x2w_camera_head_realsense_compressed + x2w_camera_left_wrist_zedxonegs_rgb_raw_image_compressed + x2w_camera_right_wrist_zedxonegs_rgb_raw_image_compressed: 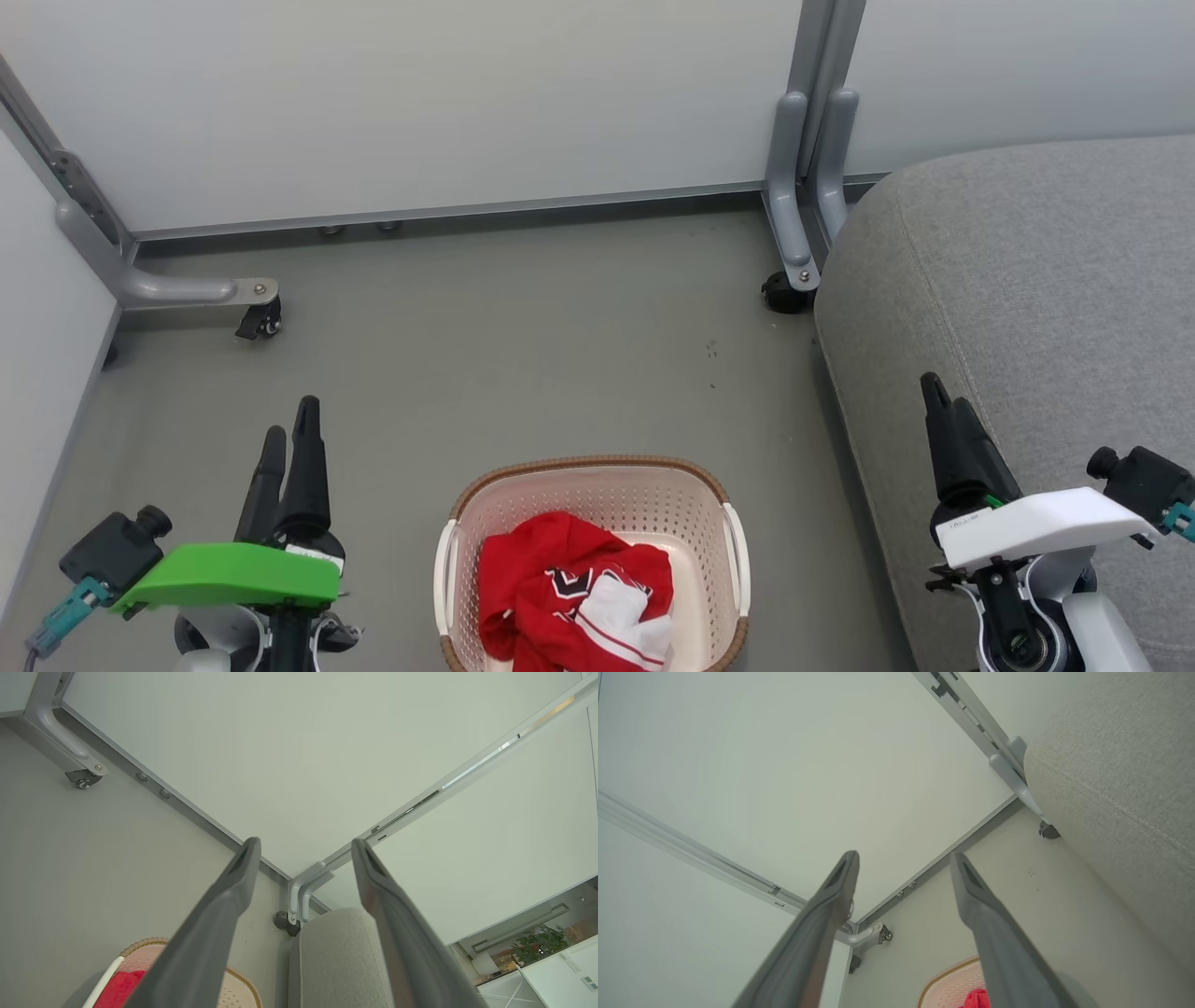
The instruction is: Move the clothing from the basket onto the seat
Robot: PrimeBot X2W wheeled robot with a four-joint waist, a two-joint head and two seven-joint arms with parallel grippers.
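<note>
Basket (590, 461) sits at 6 o'clock in the head view, and its near end is cut off by the frame, so the pile inside shows only in part. The clothing (546, 579) lies in that basket, crumpled red fabric with a white panel and stripe trim; the dark lettering is folded over and unreadable, and I cannot tell how many garments are in the heap. Perforated cream plastic walls, a brown woven-look rim, a white handle on each side. At 3 o'clock the seat (1046, 280) bulges in, grey woven upholstery with a rounded edge and a stitched seam, running out of frame to the right and below. Left gripper (291, 420) at 8 o'clock, right gripper (943, 394) at 4 o'clock, the latter showing against the seat's left edge. From the head the dark fingers overlap, but each wrist view shows its pair spread wide with nothing between them. In the left wrist view a finger (224, 914) covers most of the basket, leaving a sliver of red. The floor (523, 345) is smooth grey and bare from the basket up to the pale panels (420, 103) at 12 o'clock. A narrow strip of floor separates basket and seat. Castors (259, 322) stand at 10 and 1 o'clock.
</note>
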